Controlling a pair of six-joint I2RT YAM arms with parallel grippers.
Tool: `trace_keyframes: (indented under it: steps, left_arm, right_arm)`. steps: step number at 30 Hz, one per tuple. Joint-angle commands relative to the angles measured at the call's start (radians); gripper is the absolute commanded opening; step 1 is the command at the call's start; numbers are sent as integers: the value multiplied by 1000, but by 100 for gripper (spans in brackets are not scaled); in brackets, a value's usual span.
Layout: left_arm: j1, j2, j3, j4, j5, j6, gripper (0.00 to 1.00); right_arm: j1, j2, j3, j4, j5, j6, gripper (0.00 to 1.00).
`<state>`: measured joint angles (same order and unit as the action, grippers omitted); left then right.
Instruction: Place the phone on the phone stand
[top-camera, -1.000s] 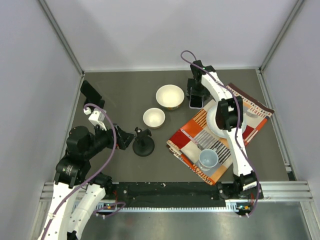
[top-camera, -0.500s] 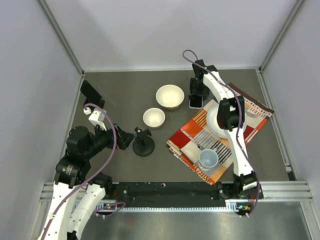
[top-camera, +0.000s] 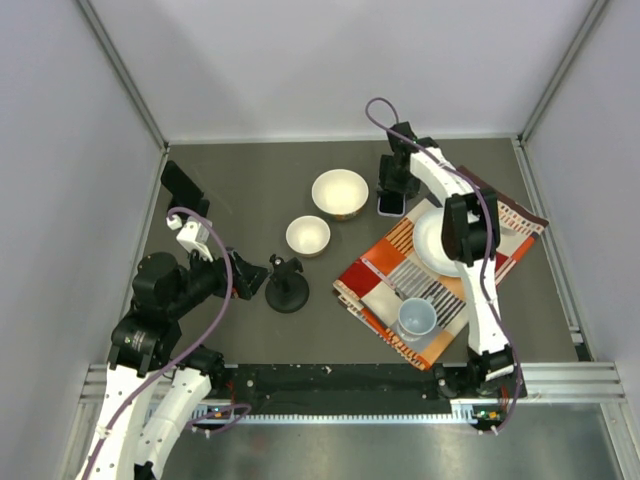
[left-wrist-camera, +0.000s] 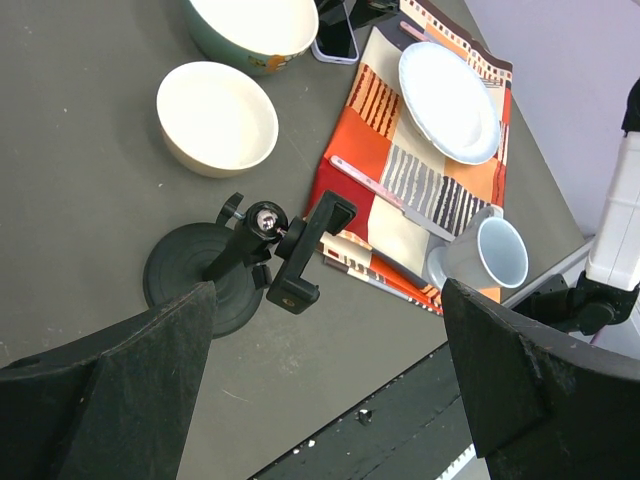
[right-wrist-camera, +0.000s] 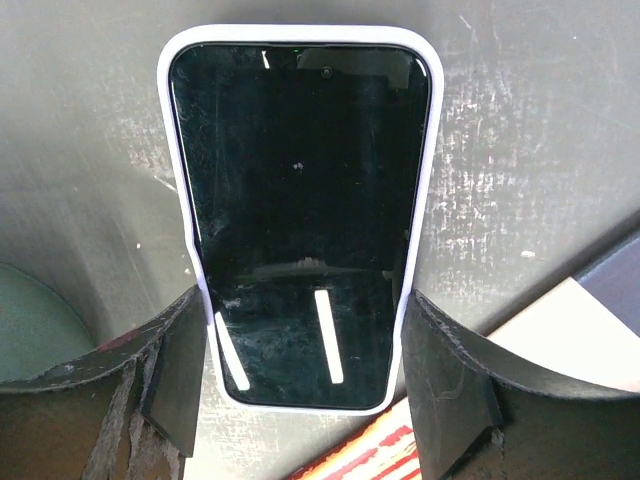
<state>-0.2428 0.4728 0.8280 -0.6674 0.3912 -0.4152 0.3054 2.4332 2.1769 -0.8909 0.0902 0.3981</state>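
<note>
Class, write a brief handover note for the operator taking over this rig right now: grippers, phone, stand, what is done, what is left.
Left gripper: open, empty, hovering by the phone stand, whose clamp is empty.
Right gripper: closed on the sides of the phone, which lies face up on the table beside the large bowl.
Done: phone gripped.
Left: lift it, carry it over, seat it in the stand's clamp.

No legible txt anywhere.
</note>
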Motion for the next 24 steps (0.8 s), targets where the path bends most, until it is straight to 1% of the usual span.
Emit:
trace_keyframes:
  steps: [1,6,10,11,13,16,19,20,22,24]
  left_arm:
    - [2,-10,23,19,-9,18,98]
    - [2,-8,25,19,-8,18,98]
    - [2,-11,23,17,-9,18,98]
    - [2,-11,23,17,-9,18,98]
    - [2,-11,23,17,-8,16,98]
    - [2,-11,23,17,-6,15,98]
    - [2,-11,23,20,0,12,98]
    - [2,-10,25,22,1,12,98]
    - [2,-10,28,23,3,12,98]
    - [2,-10,34,26,5,12,98]
  right_arm:
    - [-2,-149,-52,158,-6,31,0]
    - [-15,-215,-178,268,-40,54,0]
    - [-20,-313,-328,453,-53,61,0]
    - [-20,-332,-385,486,-53,61,0]
    - [-22,-376,-434,527,-46,61,0]
    - [-23,-428,-535,648,-52,47,0]
    - [-31,-508,-656,802,-82,39,0]
    - [-32,-549,-724,885,-87,39,0]
    - [-41,-588,-825,996,-133,39,0]
    - [-48,-638,-890,1146,-153,33,0]
